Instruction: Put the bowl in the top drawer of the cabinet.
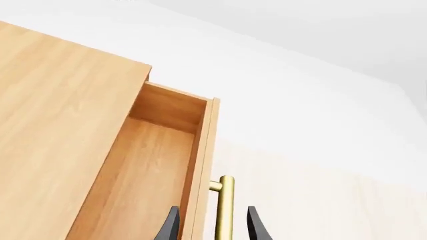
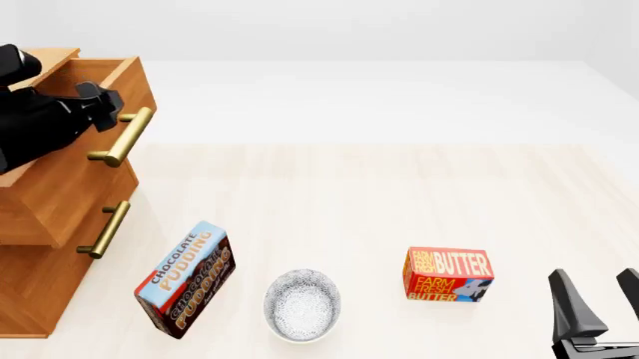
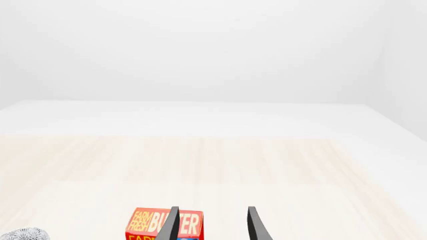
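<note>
Straddling the brass handle with left end effector spread; risking slipping off, leaving top drawer half-open; right end effector idling, parted.

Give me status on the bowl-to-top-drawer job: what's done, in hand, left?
Done: the top drawer of the cabinet is pulled out, its inside showing bare in the left wrist view.
In hand: the left gripper straddles the brass handle, fingers apart.
Left: the bowl sits on the table between the pudding box and butter box; the right gripper is open, away from it.
</note>
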Robot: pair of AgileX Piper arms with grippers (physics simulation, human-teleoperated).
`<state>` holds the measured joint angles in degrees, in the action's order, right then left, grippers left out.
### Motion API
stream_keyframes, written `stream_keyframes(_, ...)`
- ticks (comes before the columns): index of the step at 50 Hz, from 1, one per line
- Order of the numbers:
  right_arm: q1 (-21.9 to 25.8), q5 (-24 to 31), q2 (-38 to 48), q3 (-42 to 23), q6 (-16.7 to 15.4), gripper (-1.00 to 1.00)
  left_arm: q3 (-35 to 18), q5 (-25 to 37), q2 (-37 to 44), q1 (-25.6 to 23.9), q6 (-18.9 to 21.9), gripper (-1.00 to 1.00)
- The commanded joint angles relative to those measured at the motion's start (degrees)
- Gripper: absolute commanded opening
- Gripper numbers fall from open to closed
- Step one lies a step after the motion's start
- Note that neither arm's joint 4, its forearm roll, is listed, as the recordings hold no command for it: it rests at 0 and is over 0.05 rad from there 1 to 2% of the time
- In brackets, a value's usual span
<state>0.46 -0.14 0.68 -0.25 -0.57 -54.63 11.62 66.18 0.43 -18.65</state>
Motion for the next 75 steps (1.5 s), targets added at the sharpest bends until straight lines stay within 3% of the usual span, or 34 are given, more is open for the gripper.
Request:
stream_keyframes(1,0.0,0.0,0.0,0.0,0.0,1.0,1.2,-0.2,1.5,-2.1,-0.2,1.0)
stream_keyframes(49,0.0,0.0,0.0,0.0,0.0,1.0,2.0,0.5,-1.1,-13.7,-2.6,1.0)
stream_keyframes(75,0.0,0.0,0.0,0.0,0.0,1.0,0.3,-0.9,-0.1,-17.7,-2.9,1.0)
